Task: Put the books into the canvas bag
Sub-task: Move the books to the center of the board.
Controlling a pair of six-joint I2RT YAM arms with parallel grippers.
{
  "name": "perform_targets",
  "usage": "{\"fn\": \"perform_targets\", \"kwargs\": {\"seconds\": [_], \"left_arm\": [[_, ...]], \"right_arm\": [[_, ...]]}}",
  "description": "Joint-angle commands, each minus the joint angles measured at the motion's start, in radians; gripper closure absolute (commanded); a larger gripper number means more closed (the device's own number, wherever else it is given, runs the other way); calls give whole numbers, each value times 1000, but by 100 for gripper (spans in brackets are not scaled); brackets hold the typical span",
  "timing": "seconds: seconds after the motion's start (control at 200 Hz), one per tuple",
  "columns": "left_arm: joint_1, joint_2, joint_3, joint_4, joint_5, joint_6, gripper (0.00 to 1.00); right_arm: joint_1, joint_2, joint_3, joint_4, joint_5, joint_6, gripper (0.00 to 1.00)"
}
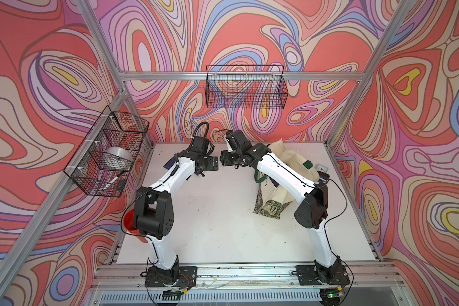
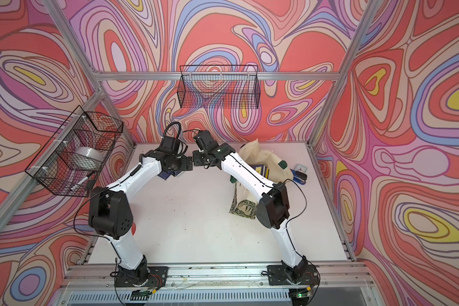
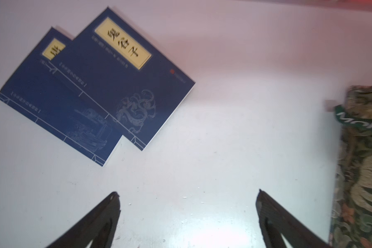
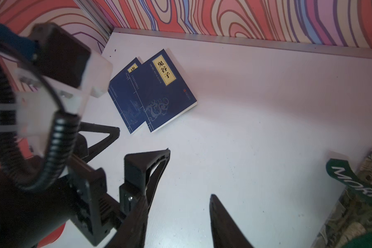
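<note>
The left gripper (image 3: 187,192) hangs over bare table (image 3: 223,128) with its jaws spread wide and nothing between them; the right wrist view shows the same gripper (image 4: 144,139) from the side, with its 2 fingers well apart. The right gripper (image 4: 179,197) is just beside it, its jaws released about halfway and framing only white table, so neither arm is grasping anything. 2 navy books lie flat on the far left part of the table, apart from both grippers. The upper book (image 3: 125,85) has a yellow title label and a pale dragon drawing, and it overlaps the lower book (image 3: 52,107), covering part of that one's label. In the right wrist view the same pair, upper (image 4: 165,94) and lower (image 4: 125,101), sits near the back wall. In both top views the left arm hides nearly all of them, leaving only a navy sliver (image 1: 169,165) (image 2: 167,175). The canvas bag (image 1: 278,152) (image 2: 252,155) lies slumped on the right side of the table under the right arm, with its leaf-patterned base (image 1: 269,209) toward the front and a green strap (image 4: 352,182) with white lettering trailing from it. In a top view a third navy book (image 2: 260,169) with a yellow label shows at the bag's mouth, partly covered by the arm. A blue-and-black stapler (image 2: 301,177) sits just beyond the bag near the right edge.
</note>
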Motion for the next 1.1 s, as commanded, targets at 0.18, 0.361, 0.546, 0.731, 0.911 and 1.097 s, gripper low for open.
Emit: {"fn": "perform_targets", "kwargs": {"seconds": [0.18,0.361,0.546,0.731,0.911,1.097], "left_arm": [[88,362,388,-172,-111,-77,0],[102,629,785,-294,-274,-79,0],[167,713,894,-201,-232,-115,6],[211,821,1053,-161,-177,-2,14],[244,849,1044,-156,-221,-1,13],[305,882,1074,-182,-164,-63,14]], "right_arm": [[-8,163,16,252,1,-42,50],[-8,196,-17,302,-28,-40,50],[-8,151,-138,384,-55,-21,50],[-8,113,-208,413,-60,-17,50],[-8,106,-218,420,-71,-16,50],[-8,91,-234,412,-69,-24,50]]}}
